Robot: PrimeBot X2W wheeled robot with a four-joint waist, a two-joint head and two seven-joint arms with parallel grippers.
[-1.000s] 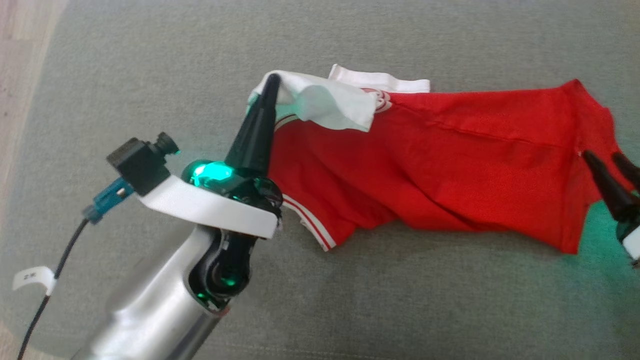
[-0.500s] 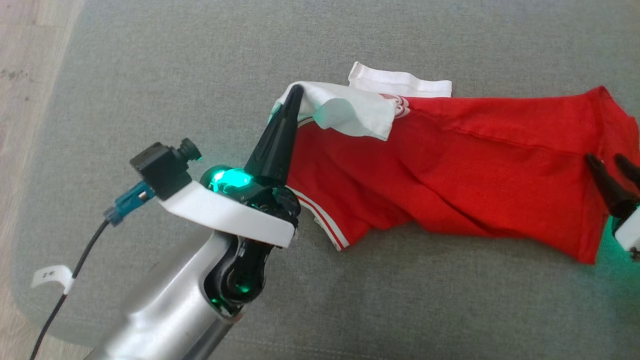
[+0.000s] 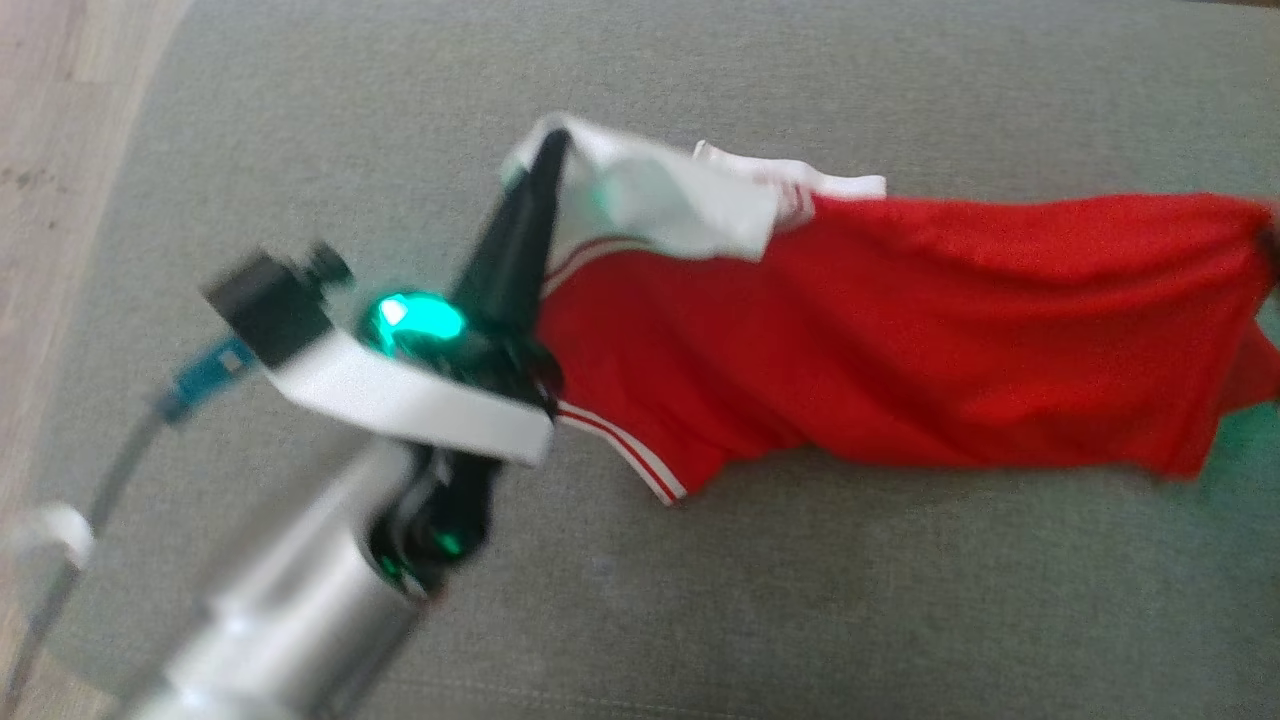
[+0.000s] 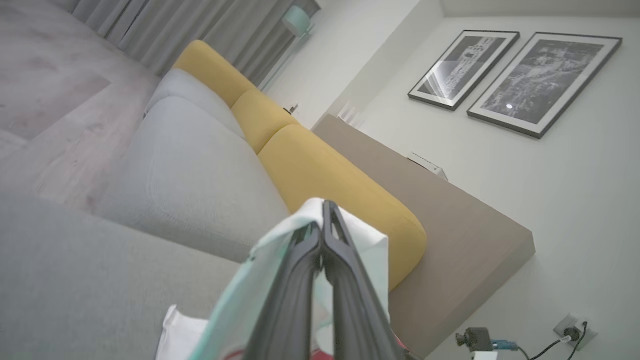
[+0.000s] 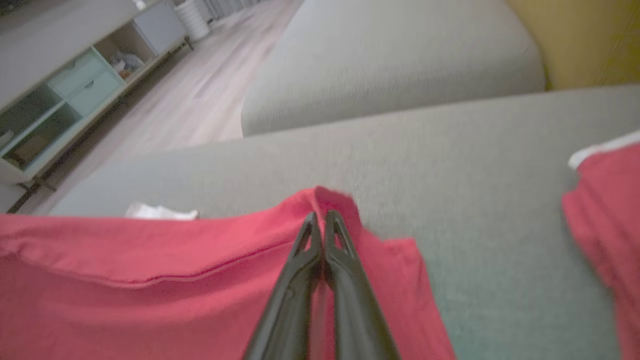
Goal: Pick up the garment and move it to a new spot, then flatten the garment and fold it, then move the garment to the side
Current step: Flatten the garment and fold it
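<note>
A wide grey sofa seat [image 3: 800,620] spreads under everything in the head view, with a strip of wooden floor [image 3: 50,120] along its left edge. In the left wrist view, yellow back cushions [image 4: 320,170] line the sofa's far side. The garment [image 3: 900,320], a red shirt with white trim, stretches across the seat from left of centre to the right edge of the head view, with long creases running between its two ends. The blur hides whether its middle lies on the seat or hangs just above it. A red corner edged with white stripes points down near the middle. The pale left forearm [image 3: 280,620] rises from the lower left, blurred. It carries a white bracket with a small black wrist camera [image 3: 270,300] and a green light [image 3: 410,318]. The left gripper [image 3: 552,145] is clenched on the garment's white end, which is raised and draped over its tips. Its own wrist view shows the two dark fingers pressed together with white cloth on either side. The right gripper [image 5: 320,217] is pinched tight on the red end, where a fold of cloth peaks around its tips.
</note>
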